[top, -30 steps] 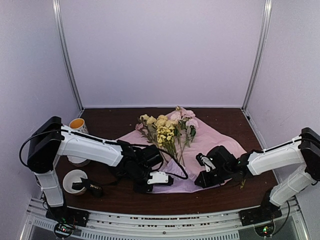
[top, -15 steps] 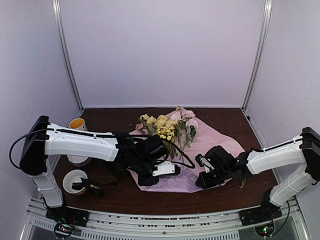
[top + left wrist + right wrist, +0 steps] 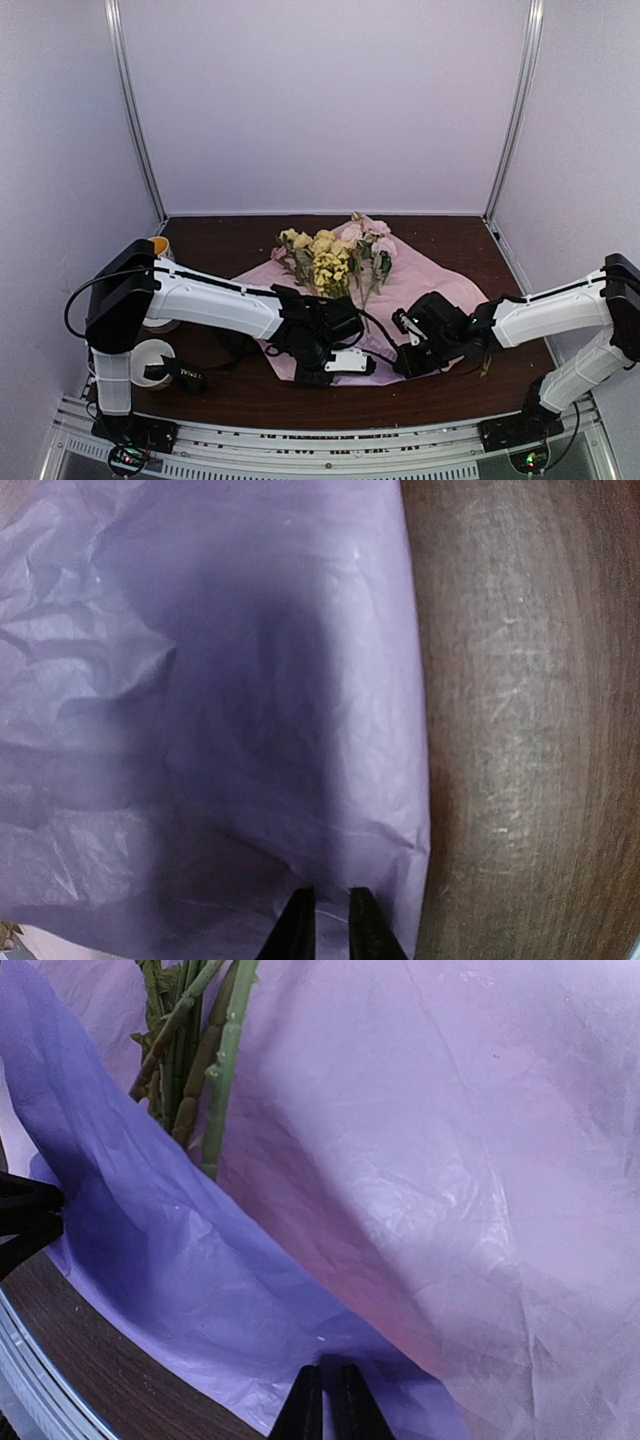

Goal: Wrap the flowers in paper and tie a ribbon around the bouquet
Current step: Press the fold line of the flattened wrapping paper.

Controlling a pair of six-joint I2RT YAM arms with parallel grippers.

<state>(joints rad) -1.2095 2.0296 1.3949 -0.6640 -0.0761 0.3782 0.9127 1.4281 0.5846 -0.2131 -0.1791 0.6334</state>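
Dark wood table [image 3: 230, 235], left end effector [image 3: 323, 920] part open on the paper, right end effector [image 3: 322, 1396] pinching paper [image 3: 430, 270]

Small white lettering is carried on the black ribbon [image 3: 181, 376] lying at the near left, but it is too small and blurred to be read; nothing else legible is seen

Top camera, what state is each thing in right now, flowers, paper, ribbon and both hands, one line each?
flowers: lying unwrapped on the paper, stems pointing to the near side.
paper: spread on the table, near edge lifted over the stem ends.
ribbon: untied, lying at the near left.
left hand: part open on the paper's near edge.
right hand: shut on the paper's near edge.
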